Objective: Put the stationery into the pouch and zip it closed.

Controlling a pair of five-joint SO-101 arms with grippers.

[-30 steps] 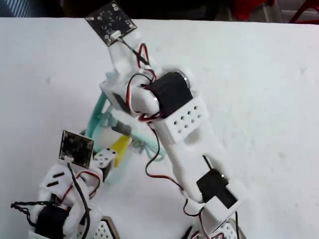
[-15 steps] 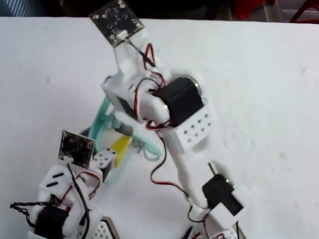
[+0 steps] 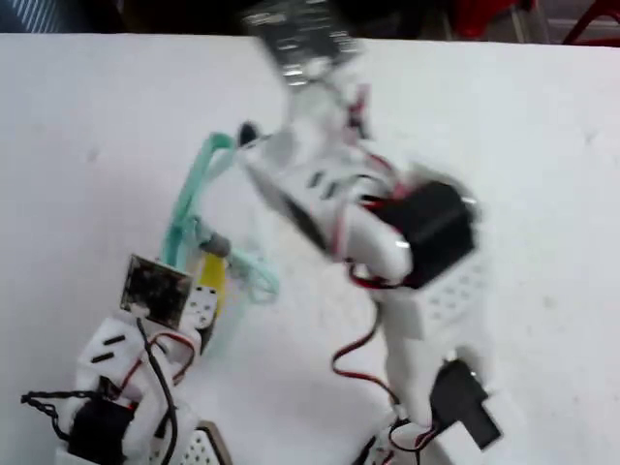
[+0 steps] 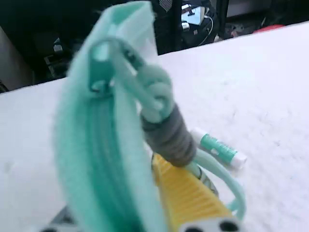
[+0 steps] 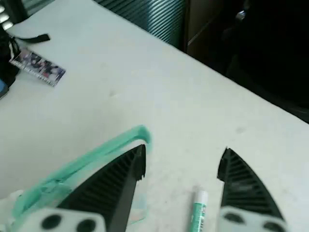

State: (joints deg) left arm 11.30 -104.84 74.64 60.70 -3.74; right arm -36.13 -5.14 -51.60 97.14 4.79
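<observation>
A mint-green pouch [image 3: 191,199] stands on edge on the white table, zipper side up. Its zipper [image 4: 104,145] fills the near part of the left wrist view, and the pull carries a cord with a grey bead [image 4: 166,133]. My left gripper [image 3: 207,283] is shut on the pouch's near end, its yellow finger [image 4: 190,198] pressed to the side. A white and green stick [image 4: 219,151] lies on the table beside the pouch. My right gripper [image 5: 183,151] hangs open above that stick [image 5: 197,212], just past the pouch's far tip [image 5: 137,133], holding nothing.
The right arm's white links and black motor [image 3: 431,228] reach over the table's middle. A printed card [image 5: 37,65] and a dark object [image 5: 6,46] lie farther off. The table's back edge [image 3: 542,41] borders a dark room.
The right arm has swung right and back, off the pouch, uncovering its far end. The pouch shifted slightly left.
</observation>
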